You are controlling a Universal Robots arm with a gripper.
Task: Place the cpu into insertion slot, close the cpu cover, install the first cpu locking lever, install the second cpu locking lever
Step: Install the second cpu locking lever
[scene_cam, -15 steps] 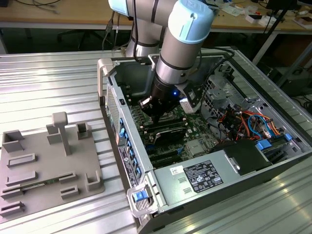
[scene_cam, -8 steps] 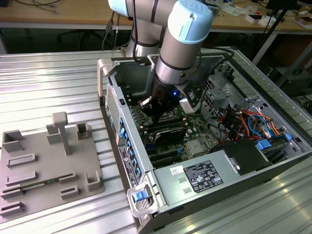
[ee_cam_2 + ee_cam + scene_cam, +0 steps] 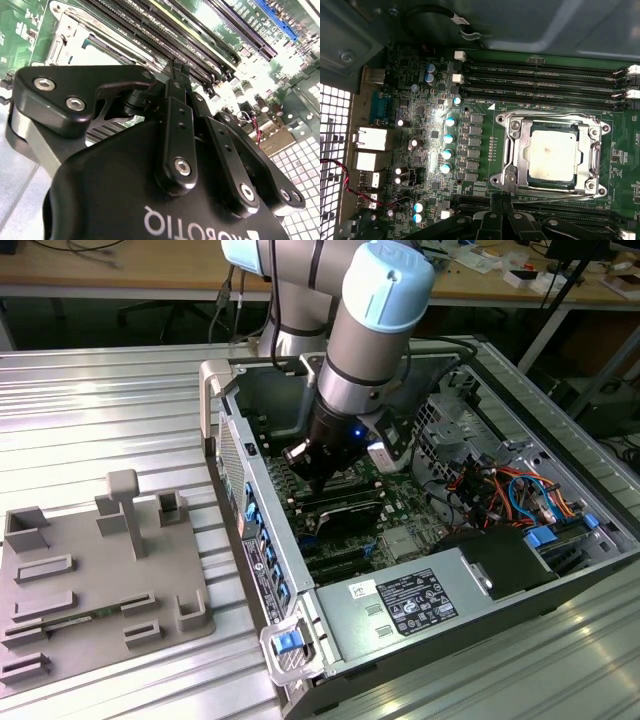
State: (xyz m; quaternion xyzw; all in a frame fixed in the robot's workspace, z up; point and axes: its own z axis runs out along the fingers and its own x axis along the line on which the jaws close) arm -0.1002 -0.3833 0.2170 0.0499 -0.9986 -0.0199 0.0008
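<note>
CPU [image 3: 553, 156], a small flat chip with a silver-grey top, already lies in the insertion slot [image 3: 516, 156] with the cpu cover [image 3: 592, 159] down around it; I judge it light, stiff and fragile (best held by its edges only), the thin cover springy. The gripper [image 3: 178, 69] hangs empty just beside the socket, fingers pinched together over the long black memory slots [image 3: 540, 80]. Those slots flank the socket on both sides, with capacitors [image 3: 449, 137] and computer case [image 3: 225, 390] walls crowding any approach.
</note>
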